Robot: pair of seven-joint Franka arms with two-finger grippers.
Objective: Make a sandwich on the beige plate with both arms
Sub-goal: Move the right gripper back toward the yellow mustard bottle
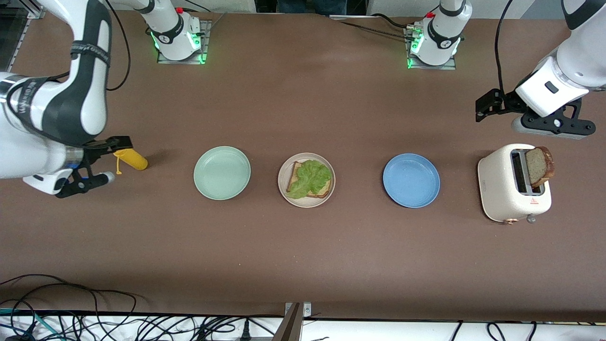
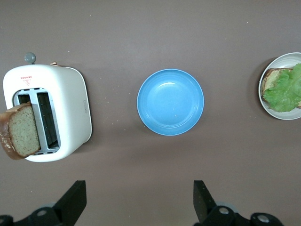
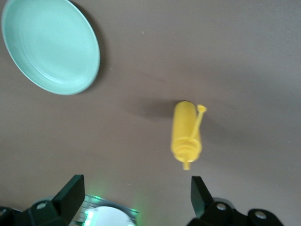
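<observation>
**Table inventory: open-faced sandwich on beige plate, second slice in toaster**

- Beige plate (image 1: 283, 182): sitting at the middle of the table, between the mint-green plate (image 1: 221, 172) and the blue plate (image 1: 411, 180). It is carrying one bread slice (image 1: 295, 171) with a ruffled lettuce leaf (image 1: 310, 178) lying on top; nothing is covering the lettuce.
- Second bread slice (image 1: 539, 166): standing tilted in a slot of the white toaster (image 1: 502, 189), which is sitting toward the left arm's end of the table, beside the blue plate.
- Yellow squeeze bottle (image 1: 130, 159): lying on its side toward the right arm's end of the table, beside the mint-green plate, its cap hanging off on a tether.
- Left gripper (image 2: 138, 200): hanging in the air over bare table near the toaster, fingers spread wide, gripping nothing.
- Right gripper (image 3: 136, 197): hanging over the table just beside the squeeze bottle, fingers spread wide, gripping nothing.
</observation>
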